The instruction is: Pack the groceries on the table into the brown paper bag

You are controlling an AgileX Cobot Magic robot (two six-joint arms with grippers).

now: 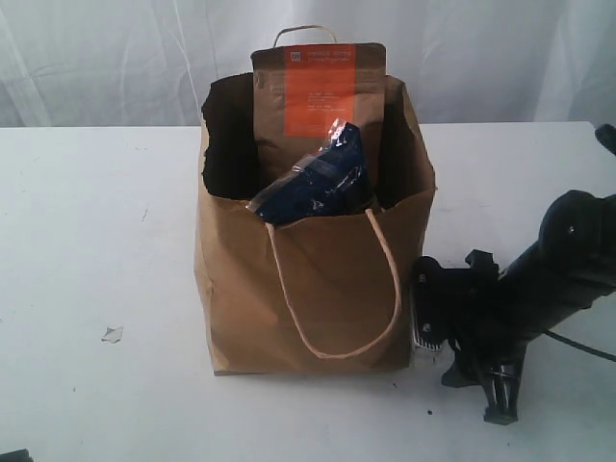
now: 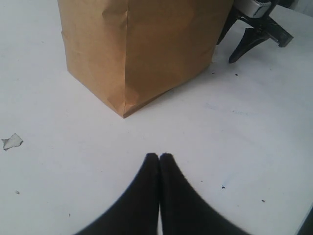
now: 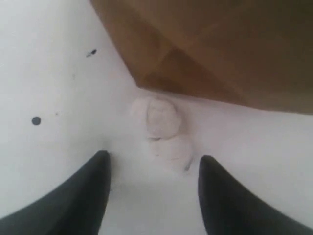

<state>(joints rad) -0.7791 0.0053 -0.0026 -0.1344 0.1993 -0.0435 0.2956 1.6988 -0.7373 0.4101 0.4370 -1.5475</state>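
The brown paper bag (image 1: 327,279) stands upright in the middle of the white table (image 1: 96,241). A brown pouch with an orange label (image 1: 318,91) sticks up out of the bag's mouth. A dark-blue noodle packet (image 1: 322,183) leans over its front rim. My right gripper (image 1: 476,393) is low on the table beside the bag's right bottom corner (image 3: 146,81). It (image 3: 152,159) is open with nothing between its fingers. My left gripper (image 2: 159,156) is shut and empty, hovering over bare table in front of the bag (image 2: 146,44). Other groceries are hidden or out of view.
A small torn paper scrap (image 1: 113,334) lies on the table left of the bag, and it (image 2: 12,142) also shows in the left wrist view. A pale crumpled lump (image 3: 161,127) sits on the table just ahead of my right fingertips. A white curtain hangs behind.
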